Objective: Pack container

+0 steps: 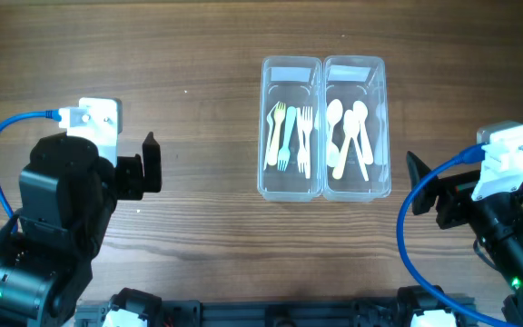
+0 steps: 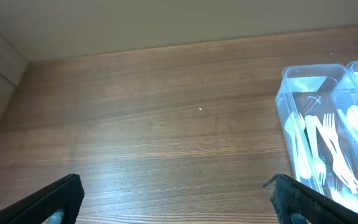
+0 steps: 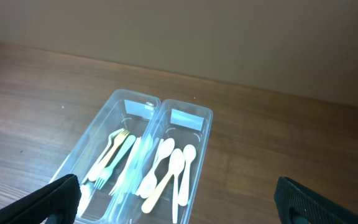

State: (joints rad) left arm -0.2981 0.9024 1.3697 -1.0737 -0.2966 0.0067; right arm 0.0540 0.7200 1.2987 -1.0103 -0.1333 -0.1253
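Two clear plastic containers stand side by side at the table's middle right. The left container (image 1: 290, 186) holds several plastic forks (image 1: 291, 136). The right container (image 1: 357, 189) holds several plastic spoons (image 1: 350, 138). Both show in the right wrist view, forks (image 3: 114, 158) and spoons (image 3: 166, 171), and at the right edge of the left wrist view (image 2: 328, 134). My left gripper (image 1: 150, 163) is open and empty, well left of the containers. My right gripper (image 1: 416, 177) is open and empty, just right of the spoon container.
The wooden table (image 1: 198, 91) has nothing else lying on it. A wall runs along the table's far edge (image 2: 166, 25). Blue cables (image 1: 7, 136) loop beside both arms.
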